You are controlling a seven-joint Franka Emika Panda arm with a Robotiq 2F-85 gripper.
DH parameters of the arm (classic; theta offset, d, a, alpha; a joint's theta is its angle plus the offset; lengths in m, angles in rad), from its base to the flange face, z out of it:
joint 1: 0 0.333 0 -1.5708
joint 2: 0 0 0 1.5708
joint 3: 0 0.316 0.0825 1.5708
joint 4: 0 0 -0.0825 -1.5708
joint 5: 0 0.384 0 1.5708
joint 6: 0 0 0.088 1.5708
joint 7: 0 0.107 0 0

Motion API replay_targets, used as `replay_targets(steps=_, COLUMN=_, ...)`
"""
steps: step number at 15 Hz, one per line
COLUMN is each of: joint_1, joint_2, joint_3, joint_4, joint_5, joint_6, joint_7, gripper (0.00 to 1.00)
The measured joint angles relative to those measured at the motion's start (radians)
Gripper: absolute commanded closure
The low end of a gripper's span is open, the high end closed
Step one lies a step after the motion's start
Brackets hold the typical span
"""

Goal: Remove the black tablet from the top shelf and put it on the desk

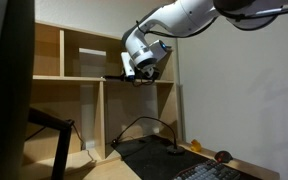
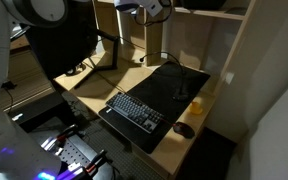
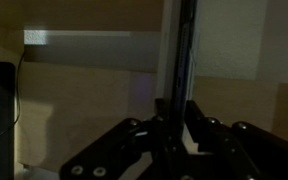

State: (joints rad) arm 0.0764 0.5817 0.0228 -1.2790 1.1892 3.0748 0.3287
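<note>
The desk [image 2: 89,92] spreads wide below, its middle taken by a black desk mat [image 2: 172,82] with a keyboard [image 2: 136,110]; bare wood is left along the edges. The top shelf [image 1: 79,76] stands open-fronted, with free air before it. The black tablet [image 3: 187,50] sits at the shelf's front lip, edge-on, a dark sliver. The gripper [image 1: 141,70] pinches it between both fingers [image 3: 200,122].

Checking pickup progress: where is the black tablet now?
In the wrist view the tablet stands edge-on, held between the gripper's fingers; in an exterior view it is at the front edge of the top shelf, at the compartment nearest the wall.
</note>
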Motion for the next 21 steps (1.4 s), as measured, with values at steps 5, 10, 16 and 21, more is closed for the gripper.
replay_targets(steps=5, joint_1=0.001, joint_2=-0.004, joint_3=0.000, joint_4=-0.004, joint_5=0.000, joint_6=0.001, joint_7=0.003, gripper=0.95)
replay_targets(steps=10, joint_1=-0.001, joint_2=-0.005, joint_3=0.005, joint_4=-0.004, joint_5=0.009, joint_6=0.006, joint_7=-0.007, gripper=0.95)
replay_targets(steps=16, joint_1=-0.079, joint_2=-0.031, joint_3=0.138, joint_4=0.103, joint_5=0.185, joint_6=0.055, joint_7=-0.285, gripper=0.95)
replay_targets(steps=21, joint_1=-0.132, joint_2=-0.096, joint_3=0.197, joint_4=0.130, joint_5=0.352, joint_6=0.055, joint_7=-0.475, gripper=0.95)
